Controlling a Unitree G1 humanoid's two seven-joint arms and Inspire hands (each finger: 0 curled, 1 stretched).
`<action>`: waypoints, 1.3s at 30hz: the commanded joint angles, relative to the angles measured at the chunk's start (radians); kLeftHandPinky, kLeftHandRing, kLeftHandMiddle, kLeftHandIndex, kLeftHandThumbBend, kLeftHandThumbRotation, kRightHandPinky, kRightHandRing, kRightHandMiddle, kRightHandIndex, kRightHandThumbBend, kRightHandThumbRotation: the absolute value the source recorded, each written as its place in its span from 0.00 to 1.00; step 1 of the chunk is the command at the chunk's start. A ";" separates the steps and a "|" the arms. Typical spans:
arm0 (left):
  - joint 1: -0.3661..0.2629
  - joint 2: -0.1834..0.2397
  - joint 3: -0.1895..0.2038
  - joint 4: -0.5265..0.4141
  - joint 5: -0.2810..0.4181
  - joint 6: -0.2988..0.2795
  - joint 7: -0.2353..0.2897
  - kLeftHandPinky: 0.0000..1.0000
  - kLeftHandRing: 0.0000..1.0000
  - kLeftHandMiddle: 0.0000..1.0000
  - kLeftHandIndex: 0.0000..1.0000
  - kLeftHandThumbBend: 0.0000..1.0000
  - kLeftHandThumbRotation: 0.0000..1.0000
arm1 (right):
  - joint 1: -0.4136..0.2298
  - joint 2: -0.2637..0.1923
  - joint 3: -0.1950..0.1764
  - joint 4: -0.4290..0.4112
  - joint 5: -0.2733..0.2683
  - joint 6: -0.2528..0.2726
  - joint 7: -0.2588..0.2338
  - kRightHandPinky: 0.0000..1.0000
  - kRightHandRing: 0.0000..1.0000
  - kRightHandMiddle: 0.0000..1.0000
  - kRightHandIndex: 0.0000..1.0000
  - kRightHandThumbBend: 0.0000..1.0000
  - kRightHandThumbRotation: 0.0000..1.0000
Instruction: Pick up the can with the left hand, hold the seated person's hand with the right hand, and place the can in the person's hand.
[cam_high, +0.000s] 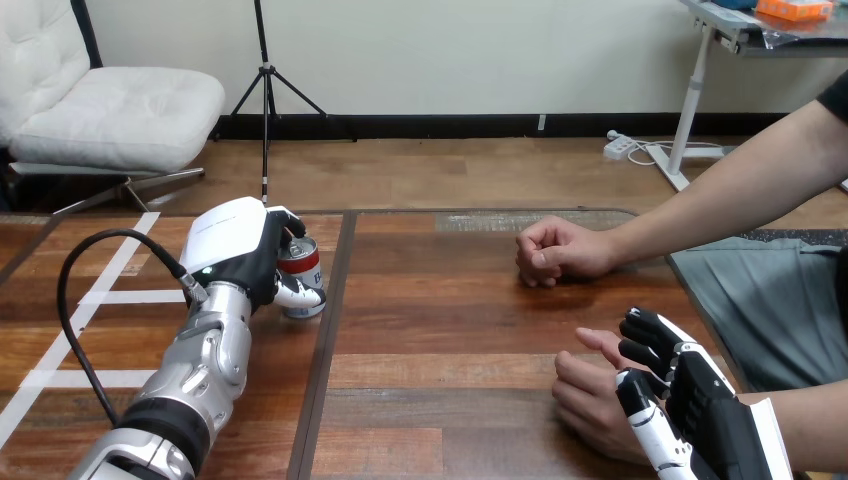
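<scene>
A red and silver can (301, 268) stands upright on the wooden table (450, 320), left of centre, beside a dark seam between boards. My left hand (240, 250) is wrapped round it from the left, fingers and thumb curled on its sides. At the lower right the person's hand (585, 395) rests on the table with its fingers loosely bent. My right hand (690, 400) sits against it from the right, with fingers and thumb mostly open.
The person's other hand (552, 252) lies as a fist on the table at centre right, its forearm running off to the right edge. Bare wood lies between the can and both of the person's hands. White tape lines (110, 296) cross the table's left part.
</scene>
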 joint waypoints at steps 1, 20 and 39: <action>-0.057 0.007 0.004 -0.002 -0.005 -0.001 -0.008 0.56 0.69 0.74 0.71 0.77 0.00 | -0.024 0.002 0.011 -0.037 -0.009 -0.007 0.003 0.78 0.83 0.85 0.83 0.54 0.63; -0.047 -0.001 0.001 0.000 0.000 -0.016 0.035 0.57 0.69 0.73 0.70 0.75 0.00 | -0.021 0.006 0.008 -0.028 -0.015 -0.023 -0.003 0.78 0.84 0.85 0.83 0.55 0.64; -0.040 0.000 -0.013 0.001 0.017 -0.016 0.061 0.61 0.71 0.75 0.72 0.75 0.00 | -0.009 0.007 0.013 -0.046 -0.002 -0.019 -0.001 0.77 0.83 0.85 0.83 0.54 0.63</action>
